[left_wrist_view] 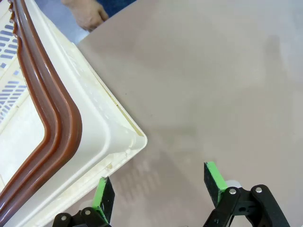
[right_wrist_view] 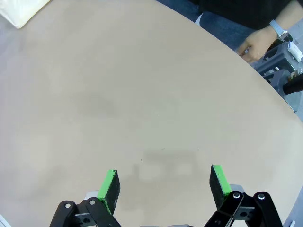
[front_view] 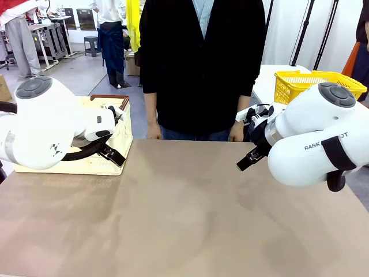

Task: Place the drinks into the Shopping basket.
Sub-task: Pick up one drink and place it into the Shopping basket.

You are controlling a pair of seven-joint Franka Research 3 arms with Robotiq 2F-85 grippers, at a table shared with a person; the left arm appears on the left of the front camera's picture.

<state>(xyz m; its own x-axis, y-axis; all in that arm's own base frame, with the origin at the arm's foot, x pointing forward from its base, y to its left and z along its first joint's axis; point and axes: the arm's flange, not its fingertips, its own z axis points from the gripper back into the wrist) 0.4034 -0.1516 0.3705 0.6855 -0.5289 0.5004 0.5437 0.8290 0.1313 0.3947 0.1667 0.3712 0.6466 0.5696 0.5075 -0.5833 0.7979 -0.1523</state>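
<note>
The table [front_view: 190, 208] stretches between your arms. The Shopping basket [front_view: 124, 131] sits at its far left, one corner just beside your left gripper [left_wrist_view: 156, 177], whose fingers are spread and empty. Your right gripper [right_wrist_view: 164, 172], likewise spread, hangs well apart over tabletop. The left arm hides the basket's inside, so you cannot tell where the drinks lie.

Shopping basket [front_view: 125, 135] left on table [front_view: 184, 219], person [front_view: 202, 63] behind
</note>
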